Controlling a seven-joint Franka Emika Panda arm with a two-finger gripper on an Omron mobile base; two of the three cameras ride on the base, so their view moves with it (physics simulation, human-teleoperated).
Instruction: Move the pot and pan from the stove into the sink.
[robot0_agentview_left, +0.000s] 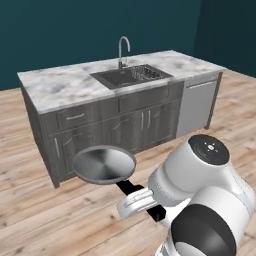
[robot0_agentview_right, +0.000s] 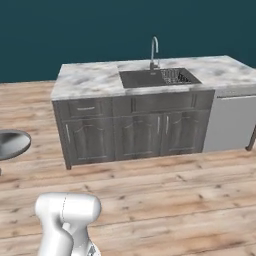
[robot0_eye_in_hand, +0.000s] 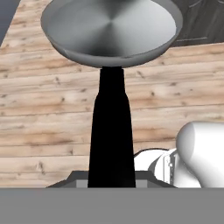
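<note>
Holding: gripper (robot0_agentview_left: 159, 214) clamped on the black handle (robot0_eye_in_hand: 111, 131) of the pan (robot0_agentview_left: 104, 164); jaws narrow around it, pan carried in the air.
Pan, left base view: at 7 o'clock from frame centre, bowl level, open side up, above the wooden floor (robot0_agentview_left: 30, 200); in line with the lower cabinet doors (robot0_agentview_left: 120, 131), contact cannot be told from this angle.
Pan, right base view: grey rim (robot0_agentview_right: 12, 143) cut by the 9 o'clock edge, well to the left of the island.
Pan, hand view: bowl at 12 o'clock, handle running straight down to 6 o'clock, where it enters the gripper (robot0_eye_in_hand: 111, 183); floor planks behind it.
Pan contents: nothing inside, brushed metal bottom bare.
Sink (robot0_agentview_left: 131, 76): dark basin set in the marble counter (robot0_agentview_left: 55, 86), at 12 o'clock in the left base view; at 1 o'clock in the right base view (robot0_agentview_right: 159, 78).
Rack: wire rack (robot0_agentview_left: 146, 74) in the right part of the basin.
Tap: curved chrome tap (robot0_agentview_left: 122, 50) upright behind the basin.
Dishwasher: steel front (robot0_agentview_left: 196, 106) at the right end of the island.
Pan vs sink: well apart; pan below counter height, off toward the island's left end.
Arm: white arm (robot0_agentview_left: 200, 190) at 5 o'clock in the left base view, reaching left toward the pan handle.
</note>
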